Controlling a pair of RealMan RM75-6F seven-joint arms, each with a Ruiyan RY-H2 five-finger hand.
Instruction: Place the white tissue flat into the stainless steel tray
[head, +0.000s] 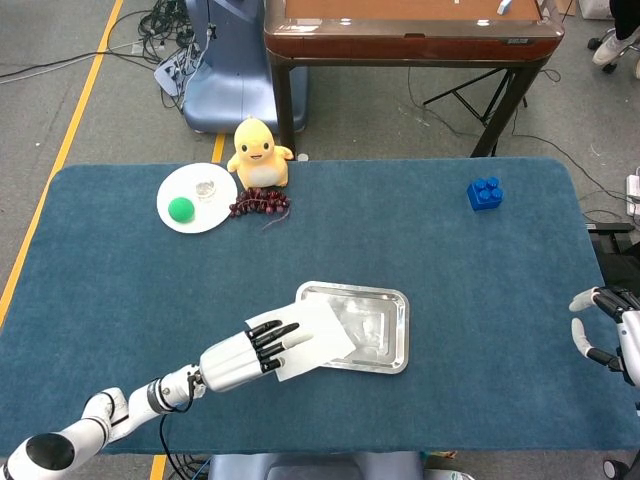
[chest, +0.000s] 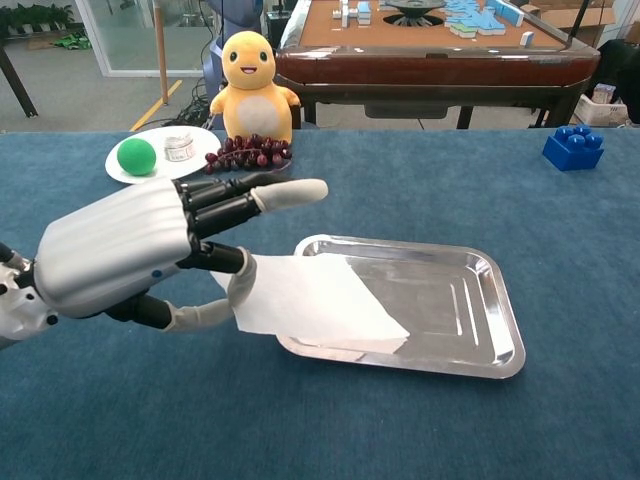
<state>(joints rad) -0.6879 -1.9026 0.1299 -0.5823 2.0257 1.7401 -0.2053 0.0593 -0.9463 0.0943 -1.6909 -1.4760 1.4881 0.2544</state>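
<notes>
White tissue (chest: 315, 305) lies partly over the left rim of the stainless steel tray (chest: 480, 320), its left edge pinched by my left hand (chest: 140, 250), other fingers extended above it. Right hand (head: 600, 325) sits at the table's right edge, well apart, fingers loosely curled, holding nothing. Yellow duck toy (head: 258, 152), grapes (head: 258, 204), white plate (head: 190, 215) and blue block (head: 484, 193) sit across the table.

No readable text, label, brand, number or sign anywhere in either view. Small jar (chest: 179, 148) on the white plate (chest: 130, 172) perhaps printed, but far too small and blurred to read.
</notes>
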